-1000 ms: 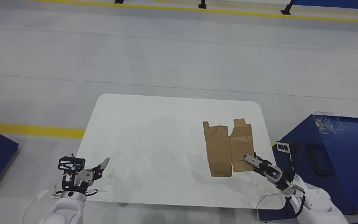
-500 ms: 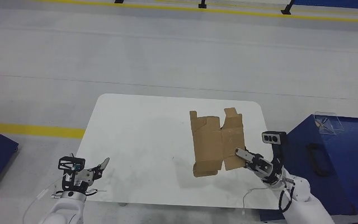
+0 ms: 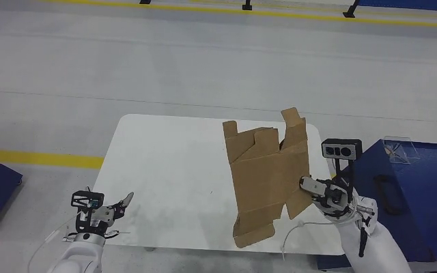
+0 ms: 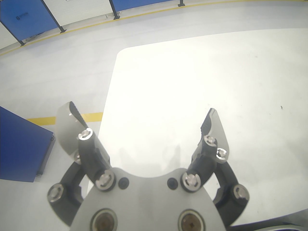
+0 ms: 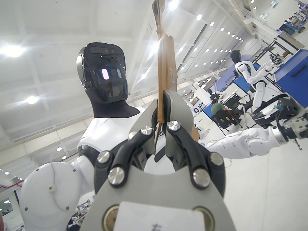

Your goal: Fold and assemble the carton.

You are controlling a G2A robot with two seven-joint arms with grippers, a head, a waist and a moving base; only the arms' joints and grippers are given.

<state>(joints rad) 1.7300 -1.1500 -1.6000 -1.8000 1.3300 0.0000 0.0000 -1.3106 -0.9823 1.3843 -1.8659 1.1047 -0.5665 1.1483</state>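
Above the white tabletop [image 3: 171,170] my right claw [image 3: 305,183] pinches the flat brown cardboard carton [image 3: 263,174]; left claw [image 4: 140,106] spread; I judge all folding remains

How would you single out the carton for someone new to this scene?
Find the white table. Above its right side, the right claw pinches a flat brown carton by one edge. It is the only cardboard there, with notched flaps.

1. The carton [image 3: 263,181] is a flat, unfolded brown cardboard blank with notched flaps along its far edge.
2. It is lifted and tilted over the right half of the white table [image 3: 171,170].
3. The right gripper [image 3: 305,183] pinches its right edge.
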